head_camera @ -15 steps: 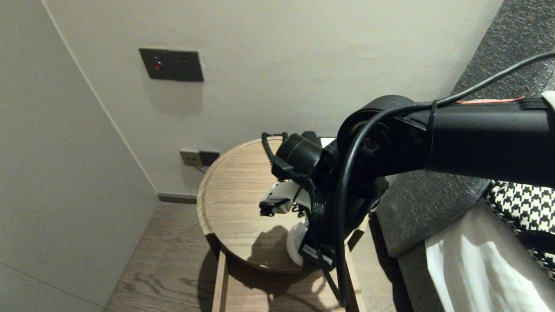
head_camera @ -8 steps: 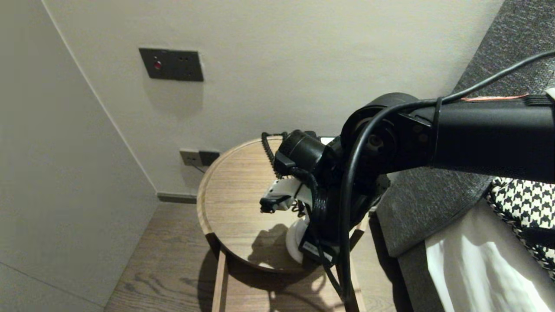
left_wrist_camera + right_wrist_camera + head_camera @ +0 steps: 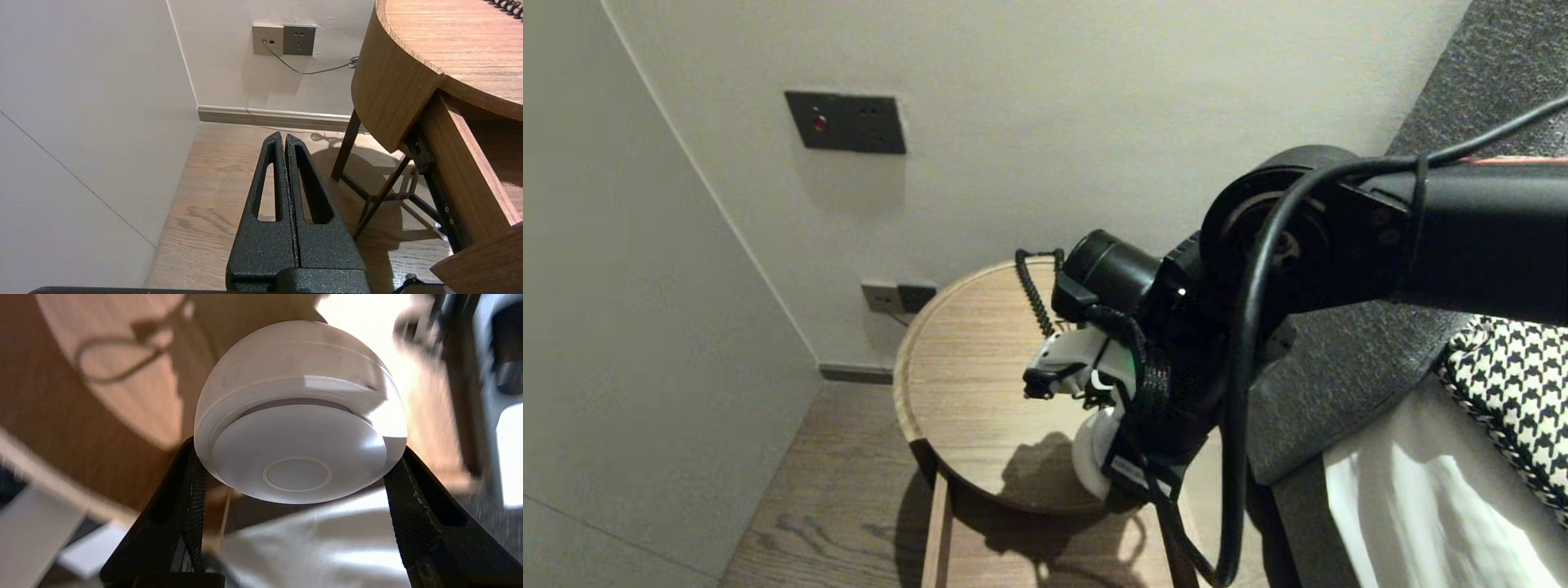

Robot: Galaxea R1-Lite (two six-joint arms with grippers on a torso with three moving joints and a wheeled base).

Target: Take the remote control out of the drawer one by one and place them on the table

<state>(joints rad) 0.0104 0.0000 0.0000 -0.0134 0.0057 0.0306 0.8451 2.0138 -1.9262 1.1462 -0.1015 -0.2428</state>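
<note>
Two fingers alone carry the load. The right pincer (image 3: pixel 297 454) stands wide and clamps a white dome (image 3: pixel 298 396) across its broadest rim, one finger on each side. The dome's flat face, marked with a small centre ring, points back toward the wrist. In the head view the dome sits under the right wrist at the near edge of the round surface (image 3: pixel 956 351). Whether it touches the wood cannot be told.

Probable faults and their causes:

1. Slip. The shell is smooth and curved, so the fingers bear on a narrow line, not on a flat. A twist of the wrist or a slight loss of squeeze could roll the dome out of the grip.

2. Drop. The dome hangs at the near rim with the surface below. If it comes free here, it likely misses the surface and strikes the floor.

3. Snag. A coiled cord (image 3: pixel 1033 286) lies on the far part of the surface, just beyond the wrist, and the arm's own cable (image 3: pixel 1241 392) loops down near the rim. A sweep toward the far side could catch either one and jerk the dome.

4. Contact. Grey upholstery (image 3: pixel 1339 384) stands just right of the surface, near the right arm. A swing to the right could brush it.

The left pincer (image 3: pixel 284 139) is closed and empty, parked low at the left of the surface above the floor. It gives no support.
</note>
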